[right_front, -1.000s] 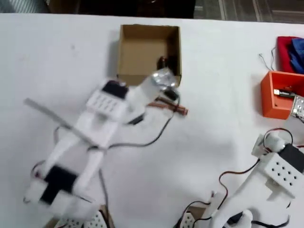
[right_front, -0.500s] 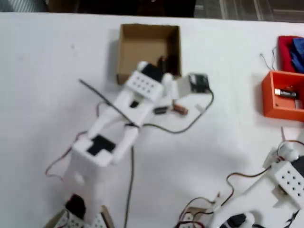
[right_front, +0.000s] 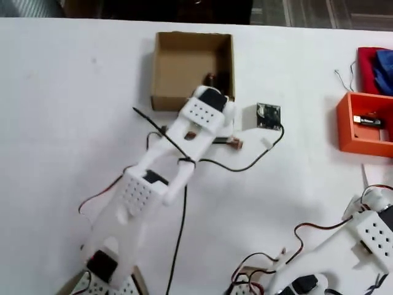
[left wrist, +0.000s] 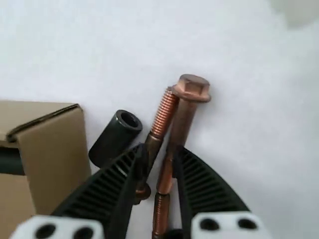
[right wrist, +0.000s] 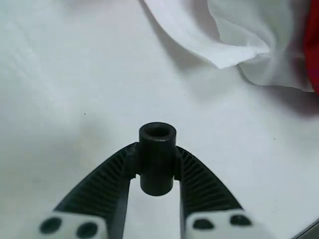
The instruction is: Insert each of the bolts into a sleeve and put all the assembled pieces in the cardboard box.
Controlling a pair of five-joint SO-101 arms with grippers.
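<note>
place: robotics lab bench (could be a hobby workshop, can't tell)
surface: white table (right_front: 61,92)
rig: two white arms (right_front: 138,193), exposed cables (right_front: 182,216)
loose kit: small circuit board (right_front: 268,115) on a lead
storage: orange bin (right_front: 350,132)

cardboard box (left wrist: 50,149): cut by edge | bolts (left wrist: 185,109): lower ends behind left hand (left wrist: 159,149)

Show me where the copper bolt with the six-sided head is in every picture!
High view: the copper bolt with the six-sided head pokes out right of the left arm, near the brown cardboard box.
Left wrist view: the bolt stretches away from the left gripper, head farthest.
Right wrist view: here the right gripper holds a black metal sleeve.
Shared landmark: the cardboard box's corner.
</note>
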